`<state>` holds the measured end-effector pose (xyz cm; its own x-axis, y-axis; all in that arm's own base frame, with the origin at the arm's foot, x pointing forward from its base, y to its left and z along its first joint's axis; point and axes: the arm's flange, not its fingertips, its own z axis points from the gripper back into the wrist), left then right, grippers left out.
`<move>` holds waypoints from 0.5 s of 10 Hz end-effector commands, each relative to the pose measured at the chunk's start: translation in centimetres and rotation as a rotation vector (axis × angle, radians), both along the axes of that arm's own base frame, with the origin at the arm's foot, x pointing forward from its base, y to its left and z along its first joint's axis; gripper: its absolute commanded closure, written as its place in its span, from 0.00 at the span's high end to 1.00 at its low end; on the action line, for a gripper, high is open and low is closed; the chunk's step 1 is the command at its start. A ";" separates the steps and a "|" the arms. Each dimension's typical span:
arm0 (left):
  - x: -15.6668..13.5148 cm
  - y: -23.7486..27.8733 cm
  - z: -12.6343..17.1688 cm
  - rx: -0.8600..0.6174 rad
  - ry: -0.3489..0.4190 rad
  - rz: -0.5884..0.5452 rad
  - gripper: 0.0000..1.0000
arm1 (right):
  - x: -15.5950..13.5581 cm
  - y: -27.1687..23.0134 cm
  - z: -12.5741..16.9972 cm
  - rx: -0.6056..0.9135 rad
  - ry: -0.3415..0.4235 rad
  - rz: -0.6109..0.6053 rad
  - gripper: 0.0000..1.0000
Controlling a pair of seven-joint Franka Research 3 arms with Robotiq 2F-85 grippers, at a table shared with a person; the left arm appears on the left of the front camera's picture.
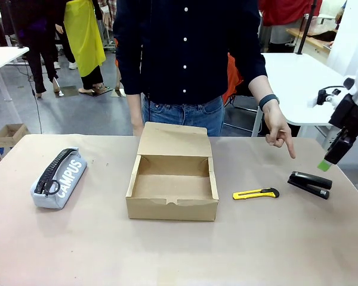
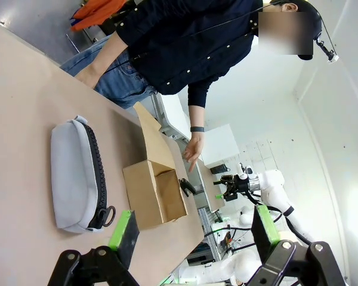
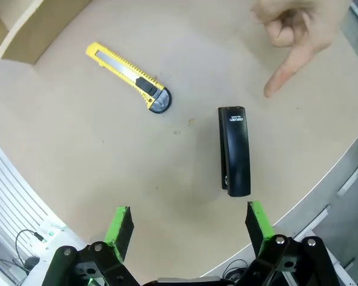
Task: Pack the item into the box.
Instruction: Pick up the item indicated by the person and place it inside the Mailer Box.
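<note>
The item, a small glossy black stapler [image 1: 310,183] [image 3: 235,150], lies flat near the table's right edge. The brown cardboard box [image 1: 173,177] [image 2: 155,192] stands at the table's middle with its flap lid raised and nothing inside. My right gripper [image 1: 325,161] [image 3: 191,229] hovers open above and just right of the stapler, apart from it. A person's hand [image 1: 280,132] [image 3: 301,33] points a finger down at the stapler. My left gripper [image 2: 194,235] stands open with nothing between its fingers, well back from the box.
A yellow-and-black utility knife [image 1: 256,193] [image 3: 131,78] lies between the box and the stapler. A grey "CAMPUS" zip pouch [image 1: 58,177] [image 2: 77,176] rests at the left. The person stands at the far edge behind the box. The table's edge [image 3: 322,190] runs close beside the stapler.
</note>
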<state>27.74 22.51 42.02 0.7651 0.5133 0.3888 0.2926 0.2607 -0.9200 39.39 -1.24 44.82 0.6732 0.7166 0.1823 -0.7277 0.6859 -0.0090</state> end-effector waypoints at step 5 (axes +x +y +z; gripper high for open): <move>0.0 0.0 0.1 -0.008 -0.036 0.006 1.00 | 3.2 -1.6 0.3 -0.108 0.044 0.266 1.00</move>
